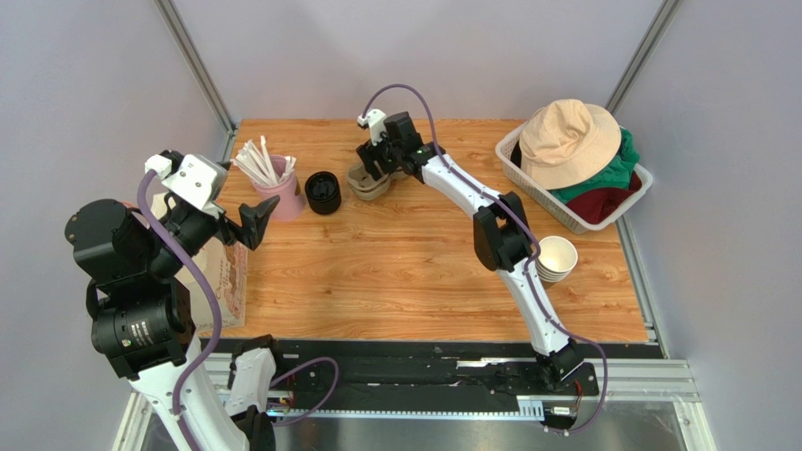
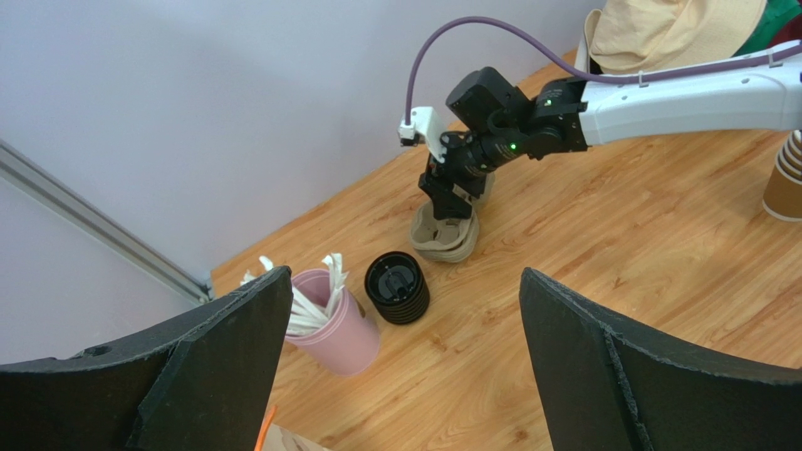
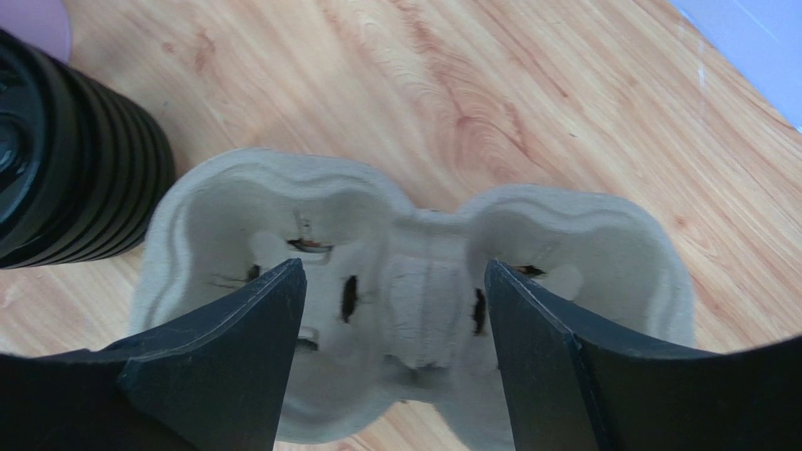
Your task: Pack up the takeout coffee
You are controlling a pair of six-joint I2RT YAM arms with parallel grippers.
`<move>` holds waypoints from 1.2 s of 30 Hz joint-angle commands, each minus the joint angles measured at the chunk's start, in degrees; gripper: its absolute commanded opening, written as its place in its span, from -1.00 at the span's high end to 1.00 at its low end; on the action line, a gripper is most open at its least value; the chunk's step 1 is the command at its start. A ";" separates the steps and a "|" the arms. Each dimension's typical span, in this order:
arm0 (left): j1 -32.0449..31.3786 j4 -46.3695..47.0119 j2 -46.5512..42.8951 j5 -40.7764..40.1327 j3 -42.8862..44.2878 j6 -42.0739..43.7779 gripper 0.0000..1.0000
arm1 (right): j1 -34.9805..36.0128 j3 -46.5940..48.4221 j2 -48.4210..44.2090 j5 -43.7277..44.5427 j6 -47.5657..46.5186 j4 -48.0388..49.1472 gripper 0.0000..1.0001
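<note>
Right claw (image 3: 393, 282): fingers are standing apart, straddling the middle of the pulp cup carrier (image 3: 574, 235).
Left claw (image 2: 403, 280): fingers are spreading wide, hanging near the pink stirrer cup (image 1: 282, 197).
Black lid stack (image 1: 323, 193): sitting just beside the carrier.
Lidless cup stack (image 1: 555, 258): standing by the right arm.
Takeout coffee: not showing in any view.

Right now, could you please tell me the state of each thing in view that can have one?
Cup carrier: both wells empty.
Right pincer: open, straddling the cup carrier's middle.
Left pincer: open, holding nothing.
Black lids: stacked, on no cup.
Paper cups: stacked upright, lidless.
Pink cup: upright, holding white sticks.
Basket: full of clothes, hat on top.
</note>
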 commanded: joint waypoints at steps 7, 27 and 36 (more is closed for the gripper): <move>0.64 1.55 0.79 1.77 0.15 -1.12 -0.98 | 0.94 0.55 -0.11 6.17 -1.65 1.87 -0.50; 0.64 1.55 0.61 1.85 -0.20 -1.29 -0.98 | -0.82 1.70 0.33 -0.60 0.02 -0.51 -0.40; 0.73 1.72 0.43 1.77 -0.38 -1.20 -0.98 | -0.73 1.52 0.25 -0.51 -0.07 -0.94 -0.36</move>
